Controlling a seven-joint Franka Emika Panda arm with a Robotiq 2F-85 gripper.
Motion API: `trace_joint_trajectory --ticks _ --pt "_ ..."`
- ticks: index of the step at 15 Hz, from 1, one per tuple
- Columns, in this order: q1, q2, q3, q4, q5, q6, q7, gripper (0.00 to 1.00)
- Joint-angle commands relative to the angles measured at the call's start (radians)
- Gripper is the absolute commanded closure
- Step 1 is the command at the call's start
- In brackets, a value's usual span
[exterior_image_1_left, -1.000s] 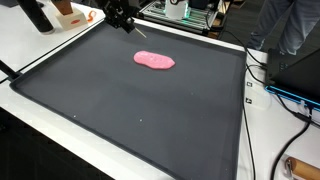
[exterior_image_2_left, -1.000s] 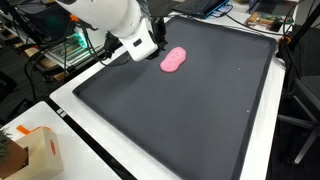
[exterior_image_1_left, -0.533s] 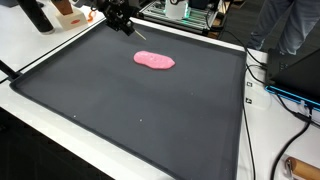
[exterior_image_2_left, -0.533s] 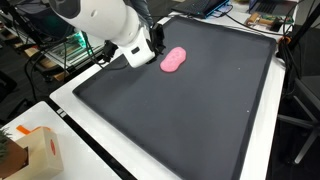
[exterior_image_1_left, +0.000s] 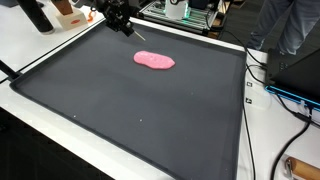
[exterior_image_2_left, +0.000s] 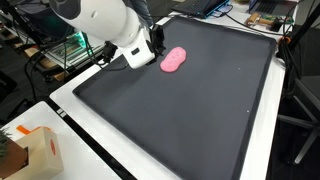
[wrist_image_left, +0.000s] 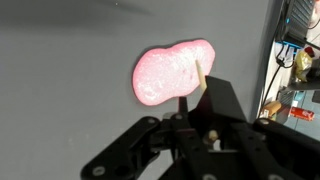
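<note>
In an exterior view, my pincer (exterior_image_1_left: 127, 27) hangs over the far corner of the black mat (exterior_image_1_left: 130, 115) that covers most of the white desk (exterior_image_1_left: 35, 48). The pink lump (exterior_image_1_left: 154, 60) lies flat on the mat near that far edge, close to my pincer but apart from it. Black cables (exterior_image_1_left: 262, 72) trail along the desk beside the mat.

In an exterior view from another place, my white arm hides much of the pincer (exterior_image_2_left: 157, 42). The pink lump (exterior_image_2_left: 173, 60) is just beside it on the mat (exterior_image_2_left: 190, 115), not touching as far as I can see. A cardboard box (exterior_image_2_left: 40, 150) stands on the desk at the near corner.

In the wrist view, the pink lump (wrist_image_left: 170, 72) fills the middle of the picture on the grey mat (wrist_image_left: 60, 60). My pincer (wrist_image_left: 205, 98) rises from below, its tip overlapping the lump's edge. The jaws are parted a little, and they have hold of a thin, pale stick.
</note>
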Motion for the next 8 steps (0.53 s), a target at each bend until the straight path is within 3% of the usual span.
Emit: trace_joint_trajectory --ticks 1,8 --pt "0.003 -0.02 0.006 -0.01 -0.01 0.031 0.018 0.94" --pt "0.03 -0.076 0.018 -0.026 -0.041 0.072 0.054 0.94"
